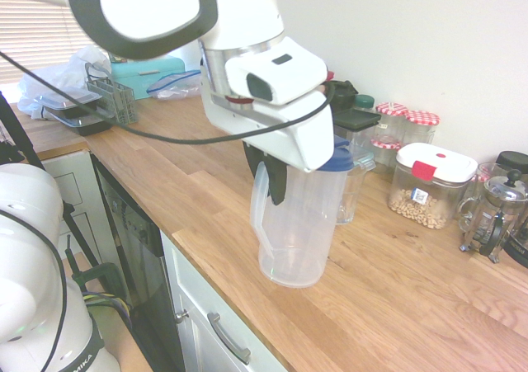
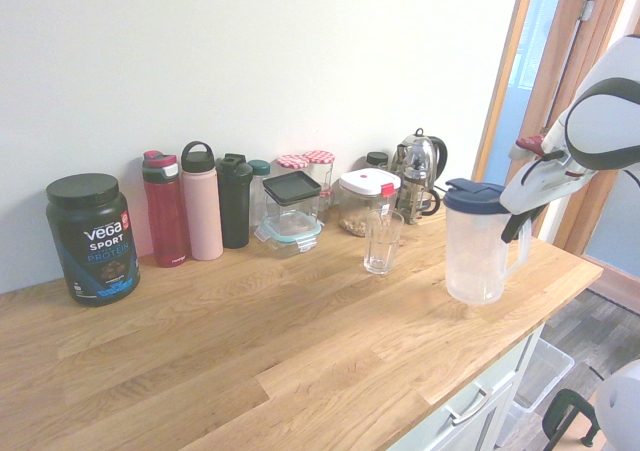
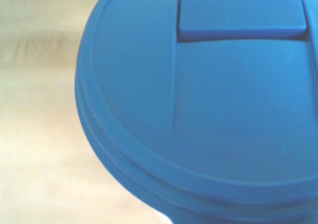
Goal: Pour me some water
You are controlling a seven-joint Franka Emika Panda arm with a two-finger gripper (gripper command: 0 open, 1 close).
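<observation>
The gripper [image 2: 517, 233] is pinched tight on the handle of the clear plastic jug with the blue lid [image 2: 474, 241], which sits at the counter's near edge. I'd lift it straight, then tip slowly over the empty clear drinking glass [image 2: 382, 241] just left of it.

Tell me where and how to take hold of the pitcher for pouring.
Probably by its handle. The pitcher stands upright on the counter, blue lid on, its loop handle facing the counter's front edge, away from the glass. Come in from that edge side, as the tool is already shut there on the handle; the clear body looks too wide.
</observation>
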